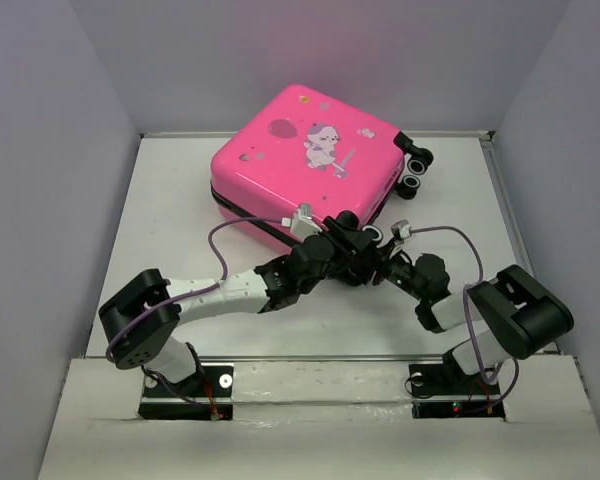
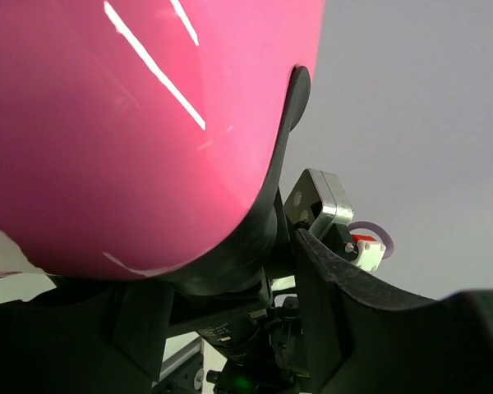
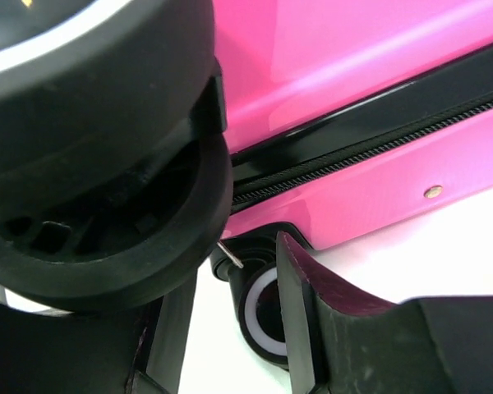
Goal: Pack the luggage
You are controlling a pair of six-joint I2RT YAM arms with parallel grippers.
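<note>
Nearest, the two black-and-white arms rise from their bases at the near edge of the white table (image 1: pixel 170 230) and lean inward, meeting at the near right corner of the closed hot-pink hard-shell suitcase (image 1: pixel 300 150).

The left gripper (image 1: pixel 335 240) has its jaws roughly half parted. In its wrist view, the glossy pink shell and a curved black edge fill the space beside the left finger. A sliver of grey wall shows between that edge and the right finger (image 2: pixel 353 312), but the jaws seem to have stopped on the suitcase. A small silver metal block (image 2: pixel 320 201) sits just beyond.

The right gripper (image 1: pixel 372 248) also has its jaws partly open. A large black caster wheel (image 3: pixel 99 148) lies between them, against the left side and clear of the right finger (image 3: pixel 312 328). A second wheel with a pale ring (image 3: pixel 259 312) stands just behind, under the black zipper trim (image 3: pixel 378 148).

The suitcase lies flat, far of centre, with its cartoon print facing up. Two more black wheels (image 1: pixel 415 165) are at its far right corner.
</note>
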